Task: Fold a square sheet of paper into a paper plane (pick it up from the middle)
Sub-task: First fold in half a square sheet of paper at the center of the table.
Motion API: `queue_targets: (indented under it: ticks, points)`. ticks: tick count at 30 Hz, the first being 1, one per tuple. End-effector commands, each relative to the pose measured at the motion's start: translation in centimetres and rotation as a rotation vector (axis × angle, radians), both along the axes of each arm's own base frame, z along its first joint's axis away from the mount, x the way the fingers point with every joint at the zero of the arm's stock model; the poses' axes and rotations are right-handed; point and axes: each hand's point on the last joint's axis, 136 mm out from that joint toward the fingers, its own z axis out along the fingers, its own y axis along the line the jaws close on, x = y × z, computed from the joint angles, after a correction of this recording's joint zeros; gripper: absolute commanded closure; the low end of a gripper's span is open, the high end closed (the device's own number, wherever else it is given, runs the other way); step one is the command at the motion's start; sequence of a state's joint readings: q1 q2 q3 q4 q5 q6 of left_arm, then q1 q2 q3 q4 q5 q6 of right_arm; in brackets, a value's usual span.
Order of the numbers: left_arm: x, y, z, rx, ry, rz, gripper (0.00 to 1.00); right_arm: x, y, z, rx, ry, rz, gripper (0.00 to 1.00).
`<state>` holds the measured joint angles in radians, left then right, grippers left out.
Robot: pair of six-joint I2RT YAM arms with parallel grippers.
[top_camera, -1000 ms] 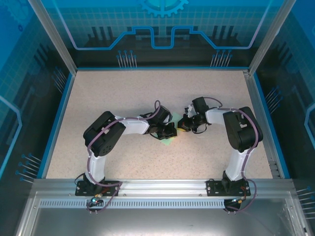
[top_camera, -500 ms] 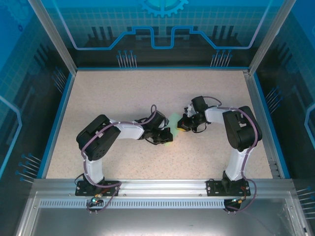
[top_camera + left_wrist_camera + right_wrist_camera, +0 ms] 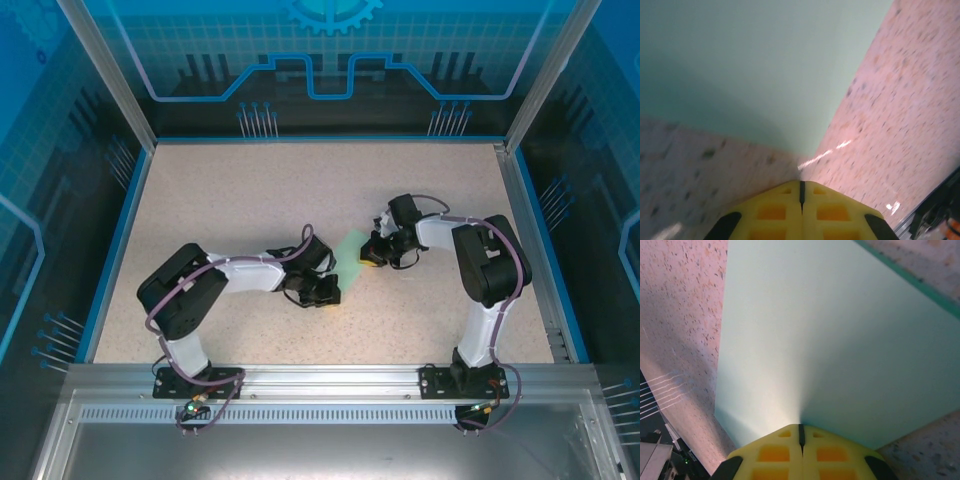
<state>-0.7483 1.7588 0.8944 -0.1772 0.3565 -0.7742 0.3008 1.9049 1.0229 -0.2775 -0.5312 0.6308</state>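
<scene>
Mint-green paper lies on the speckled worktop, spreading out ahead of the right fingers. Those are pressed together, and the paper's near corner runs under their tips. Whether they nip it or only pin it I cannot tell. The left fingers are pressed together too and hold nothing. A paper corner sits just ahead of their tips, with bare worktop between. No dart yet, by my reading. The risk: if the right fingers drag sideways or lift, the thin sheet could slide, buckle or tear at that corner, and later creases would run crooked. The left fingers, moving away low, could shove the free corner.
</scene>
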Motion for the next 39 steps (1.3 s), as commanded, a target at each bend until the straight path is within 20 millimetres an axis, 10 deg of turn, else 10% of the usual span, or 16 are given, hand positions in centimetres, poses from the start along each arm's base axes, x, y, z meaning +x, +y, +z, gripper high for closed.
queue_targets:
  ticks: [1, 7, 15, 24, 30, 39]
  points:
    - [1.7, 0.7, 3.5, 0.013, -0.059, 0.010, 0.94, 0.4, -1.2, -1.1, -0.123, 0.000, -0.019, 1.00]
    - [7.0, 3.8, 7.7, -0.002, -0.190, 0.206, 0.84, 1.5, 0.2, 3.1, -0.209, -0.097, 0.001, 0.86]
    - [9.7, 9.8, 6.3, 0.109, -0.180, 0.435, 0.55, 2.3, 0.2, 1.0, -0.433, -0.065, -0.048, 0.65]
    - [9.5, 10.9, 5.0, 0.115, -0.133, 0.454, 0.47, 3.0, 2.3, -1.2, -0.448, -0.042, 0.041, 0.60]
    - [9.6, 10.9, 4.5, 0.098, -0.109, 0.455, 0.45, 2.4, 7.1, -1.7, -0.300, -0.096, 0.261, 0.61]
    - [8.8, 10.0, 3.8, 0.039, -0.053, 0.450, 0.43, 4.7, 9.2, 4.3, -0.189, -0.213, 0.261, 0.63]
